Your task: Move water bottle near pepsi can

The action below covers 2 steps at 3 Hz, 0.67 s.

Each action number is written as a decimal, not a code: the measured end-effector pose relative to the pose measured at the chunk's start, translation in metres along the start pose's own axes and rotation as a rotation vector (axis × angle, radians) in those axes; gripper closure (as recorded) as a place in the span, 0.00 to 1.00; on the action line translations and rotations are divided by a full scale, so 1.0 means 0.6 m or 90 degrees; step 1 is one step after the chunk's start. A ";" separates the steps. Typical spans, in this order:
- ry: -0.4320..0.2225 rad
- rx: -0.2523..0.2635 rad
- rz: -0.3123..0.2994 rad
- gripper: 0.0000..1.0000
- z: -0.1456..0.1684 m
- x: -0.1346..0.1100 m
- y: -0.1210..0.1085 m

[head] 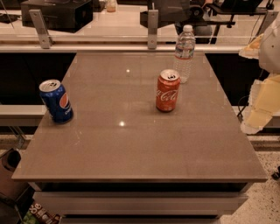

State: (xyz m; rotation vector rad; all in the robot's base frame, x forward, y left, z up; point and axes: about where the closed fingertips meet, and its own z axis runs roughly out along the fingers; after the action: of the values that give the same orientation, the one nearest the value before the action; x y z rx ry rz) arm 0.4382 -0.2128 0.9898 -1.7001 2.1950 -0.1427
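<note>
Your gripper [260, 105] hangs off the right edge of the table [131, 148], out over the floor and touching nothing. From this view you cannot tell whether it is released or clenched.

The water bottle [184, 52] stands upright near the table's far edge, right of centre. Just in front of it, slightly to its left, you have an upright Coca-Cola can [168, 91]. The pepsi can [56, 101] stands at the left edge, well apart from both, leaning slightly as seen from here.

The tabletop is a smooth grey-brown slab with a few small glints of overhead light on it. Behind it runs a rail with metal brackets [152, 28], and beyond that a pale counter carrying a dark box [57, 13]. Speckled flooring [267, 192] shows at lower right, and some packets [41, 214] lie by the table's near-left corner.
</note>
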 end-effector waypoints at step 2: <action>-0.025 0.021 0.007 0.00 0.000 0.000 -0.024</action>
State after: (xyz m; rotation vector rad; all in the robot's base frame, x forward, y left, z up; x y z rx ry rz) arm 0.4516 -0.2168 0.9941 -1.6586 2.1615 -0.1393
